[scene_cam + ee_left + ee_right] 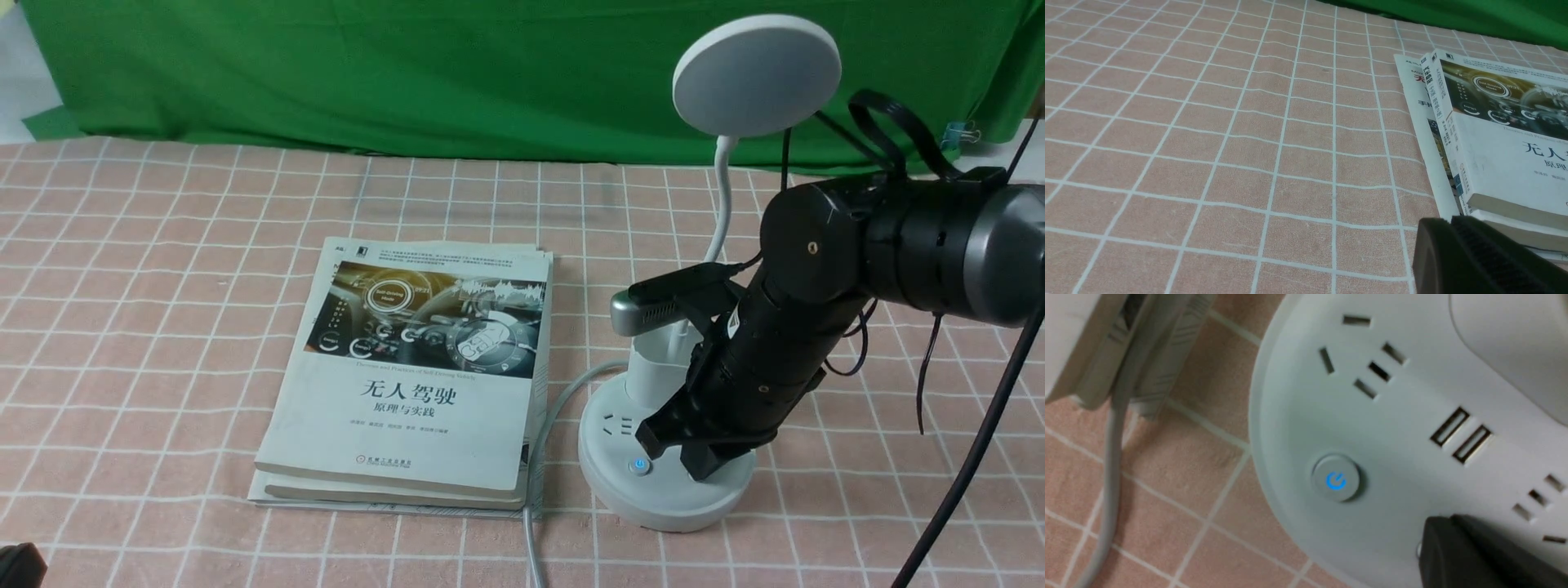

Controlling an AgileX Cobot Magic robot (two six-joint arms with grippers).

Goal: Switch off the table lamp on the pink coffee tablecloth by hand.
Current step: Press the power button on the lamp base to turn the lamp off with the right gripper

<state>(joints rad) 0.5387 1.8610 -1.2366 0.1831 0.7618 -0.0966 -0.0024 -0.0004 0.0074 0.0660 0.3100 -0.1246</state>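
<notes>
One table lamp (pixel 665 490) | two buttons, one lit blue | both grippers' (pixel 1457 539) (pixel 1453 241) jaws shut, empty

The right claw (pixel 1443 518) mostly hides one button (pixel 1419 550) on the lamp's base (pixel 1298 428).

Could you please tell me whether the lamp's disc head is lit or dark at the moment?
It looks dark: the lamp head shows a dull grey face with no glow, though the power button is lit blue.
</notes>
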